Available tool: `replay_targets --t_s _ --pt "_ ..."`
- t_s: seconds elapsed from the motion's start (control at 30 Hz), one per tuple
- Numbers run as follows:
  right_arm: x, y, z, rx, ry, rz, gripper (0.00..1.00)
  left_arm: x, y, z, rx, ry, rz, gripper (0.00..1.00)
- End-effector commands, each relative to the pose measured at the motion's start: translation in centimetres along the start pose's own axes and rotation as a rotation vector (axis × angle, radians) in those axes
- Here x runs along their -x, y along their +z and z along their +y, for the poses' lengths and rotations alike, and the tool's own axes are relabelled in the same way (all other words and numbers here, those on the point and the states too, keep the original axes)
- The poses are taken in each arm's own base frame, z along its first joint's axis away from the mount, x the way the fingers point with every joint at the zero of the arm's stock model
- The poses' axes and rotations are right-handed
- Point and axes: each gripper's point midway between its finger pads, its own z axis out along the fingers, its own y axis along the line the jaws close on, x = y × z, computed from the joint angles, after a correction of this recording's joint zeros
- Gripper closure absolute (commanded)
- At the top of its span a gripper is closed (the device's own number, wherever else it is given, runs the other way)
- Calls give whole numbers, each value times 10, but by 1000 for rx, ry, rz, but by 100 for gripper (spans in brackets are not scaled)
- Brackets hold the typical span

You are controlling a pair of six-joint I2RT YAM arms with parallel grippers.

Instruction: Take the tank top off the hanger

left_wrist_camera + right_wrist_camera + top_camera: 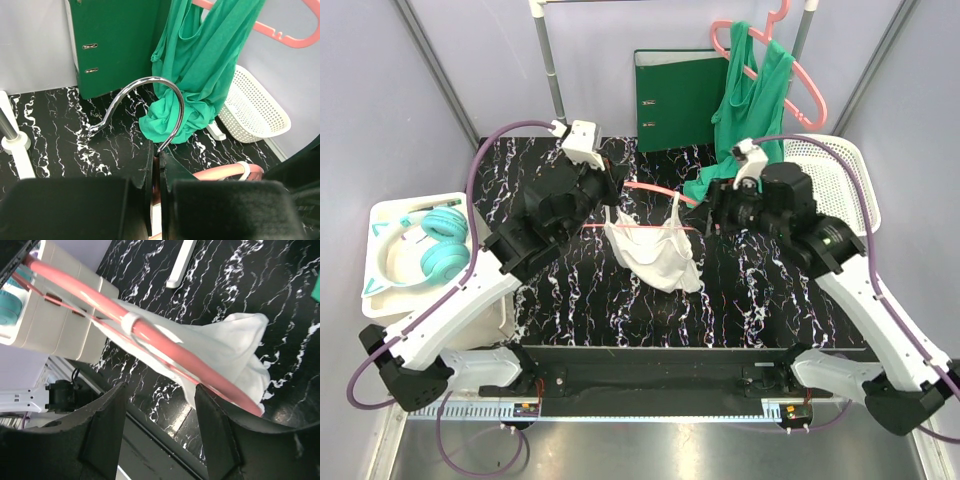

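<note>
The white top (655, 255) hangs from the pink hanger (655, 190) over the middle of the table (570, 290), sagging toward 6 o'clock. The left claw (159, 160), at 10 o'clock from the top, is clamped tight on the hanger's neck just under the steel hook (150, 82). The right claw (160, 395), at 3 o'clock, gapes wide and grips nothing, the hanger's arm just ahead of it

The left gripper (157, 165) and right gripper (160, 405) are moulded black; white arm links (460, 305) are trailed by purple cables (472, 175).
</note>
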Motion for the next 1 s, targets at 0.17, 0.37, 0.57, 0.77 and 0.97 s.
replay_targets --t_s 0.17,0.37,0.57,0.77,0.97 --pt "24 13 14 3 -34 -91 41 30 -1 -5 -3 -30 -112 100" --pt "23 38 9 -7 -21 -85 43 30 1 -12 -37 -55 -107 100" --pt "29 51 8 -12 -9 -125 52 29 0 -17 -61 -77 -102 100" --pt "40 52 10 -8 -1 -180 65 30 -4 -17 -65 -89 -105 100" --pt "42 52 15 23 -5 -195 73 31 -6 -22 -92 -103 -101 100"
